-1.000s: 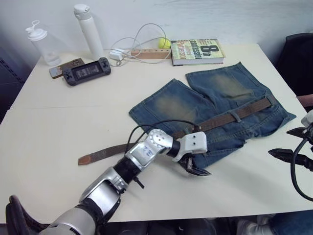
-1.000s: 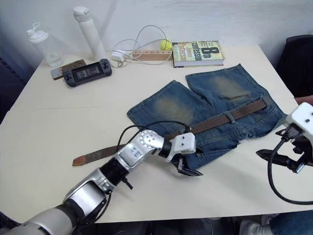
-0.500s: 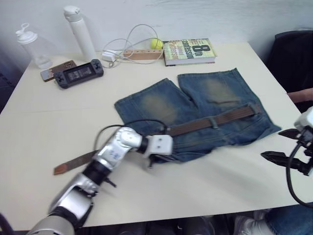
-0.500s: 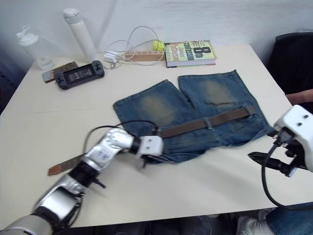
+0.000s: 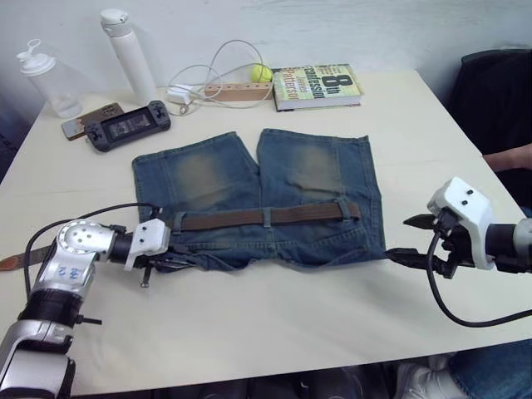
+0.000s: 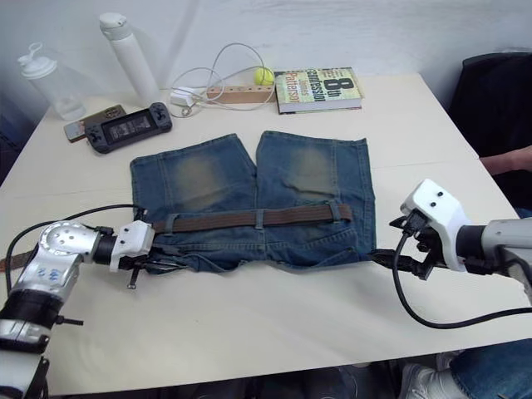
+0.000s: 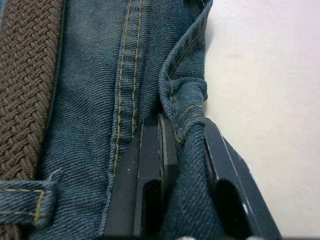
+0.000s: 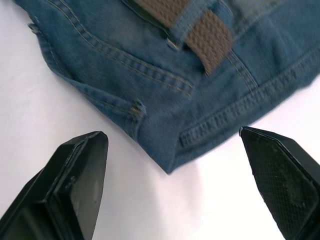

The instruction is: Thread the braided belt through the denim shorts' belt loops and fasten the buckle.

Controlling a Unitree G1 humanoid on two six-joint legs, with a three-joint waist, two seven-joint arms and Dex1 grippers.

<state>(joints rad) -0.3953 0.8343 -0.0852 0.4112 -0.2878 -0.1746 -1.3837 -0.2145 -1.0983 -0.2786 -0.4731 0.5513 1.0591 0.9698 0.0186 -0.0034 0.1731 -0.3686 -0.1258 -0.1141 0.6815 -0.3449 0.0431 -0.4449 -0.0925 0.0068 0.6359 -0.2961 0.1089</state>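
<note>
Left wrist view showed the left gripper (image 7: 182, 165) clamped on a fold of the faded blue denim shorts (image 5: 266, 195). Dark-brown braided belt (image 5: 266, 218) ran across the waistband; right gripper (image 8: 175, 195), spread wide, faced its nearer end.

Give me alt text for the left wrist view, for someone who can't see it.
The left pincer is shut on a folded edge of the faded blue denim shorts, beside the cream tabletop. A dark-brown braided belt runs under a small denim belt loop.
</note>
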